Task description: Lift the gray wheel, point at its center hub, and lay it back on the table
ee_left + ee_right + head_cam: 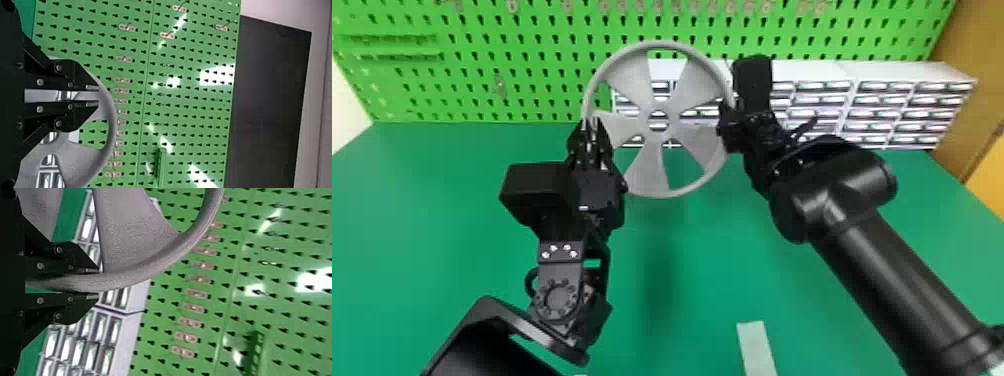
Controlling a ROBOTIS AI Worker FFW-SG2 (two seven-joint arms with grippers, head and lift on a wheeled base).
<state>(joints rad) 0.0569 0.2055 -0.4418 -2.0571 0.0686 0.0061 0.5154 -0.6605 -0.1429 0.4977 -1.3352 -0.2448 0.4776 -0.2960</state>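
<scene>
Your gray wheel (648,172) is up off the table (712,280), at the upper centre of the head view, its face turned toward you and its hub (659,106) in front of the drawers. Your left gripper (590,126) has its fingers closed in front of the rim, at the wheel's left side in the head view; your left wrist view shows the gray rim beyond their tips. Your right gripper (728,125) is clamped on the rim at the opposite side, and your right wrist view shows the rim running between both fingers.

Behind the wheel, from the centre to the upper right of the head view, you have white drawer cabinets (907,70) on the table. Their small drawers sit in stacked rows with shiny fronts, and some show through the gaps between the wheel's spokes. You cannot tell what the drawers hold.

Behind the cabinets, the green pegboard (542,92) spans the top of the frame, with small metal hooks (512,6) along its upper part. A pale strip (756,350) lies on the table at the bottom, right of centre.
</scene>
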